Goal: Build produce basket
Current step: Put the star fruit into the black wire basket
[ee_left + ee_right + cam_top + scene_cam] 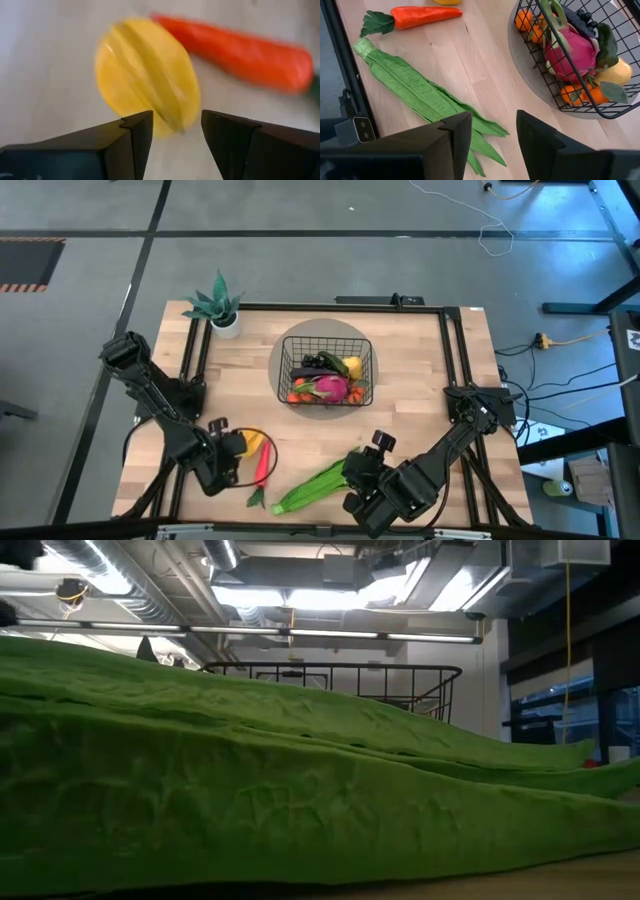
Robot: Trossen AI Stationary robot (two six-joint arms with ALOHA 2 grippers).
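The black wire basket (325,370) stands on a round grey mat, holding the pink dragon fruit (570,50), dark grapes, orange tomatoes and a yellow fruit. A ridged yellow fruit (147,75) and a long red-orange vegetable (240,50) with a green top lie on the table near the front left. My left gripper (176,130) is open, and its fingertips stand either side of the yellow fruit's near end; no touch shows. The long green leafy bundle (420,90) lies flat near the front edge and fills the low view (300,800). My right gripper (492,135) is open above its splayed leaf end.
A small white pot with a teal plant (222,308) stands at the far left corner of the table. A black frame rail (330,306) runs along the table's far edge and down both sides. Bare wood (420,430) lies between the basket and my right arm.
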